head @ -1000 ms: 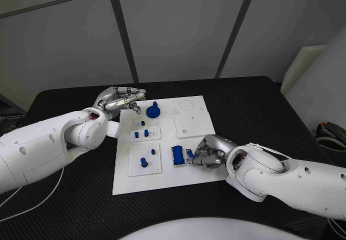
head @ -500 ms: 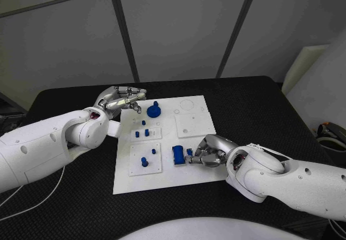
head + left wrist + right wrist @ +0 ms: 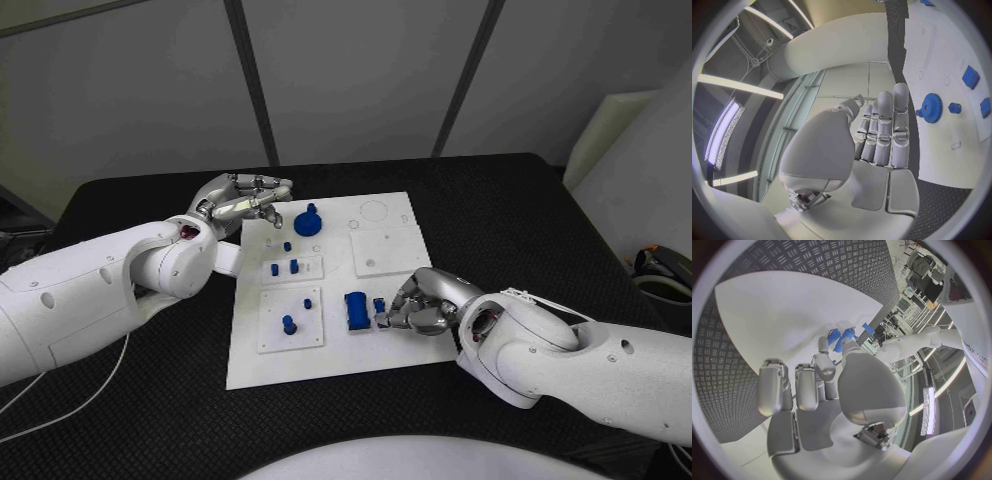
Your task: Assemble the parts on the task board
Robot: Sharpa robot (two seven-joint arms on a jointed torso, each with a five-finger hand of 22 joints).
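Hiding small blue part (image 3: 379, 305): right hand (image 3: 418, 305); grip unclear

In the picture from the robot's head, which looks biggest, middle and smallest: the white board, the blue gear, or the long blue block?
1. White board
2. Long blue block
3. Blue gear, only slightly smaller; it sits farther away, so that is unsure.

left hand (image 3: 879, 145) empty, blue gear (image 3: 930, 107) on task board (image 3: 942, 75)
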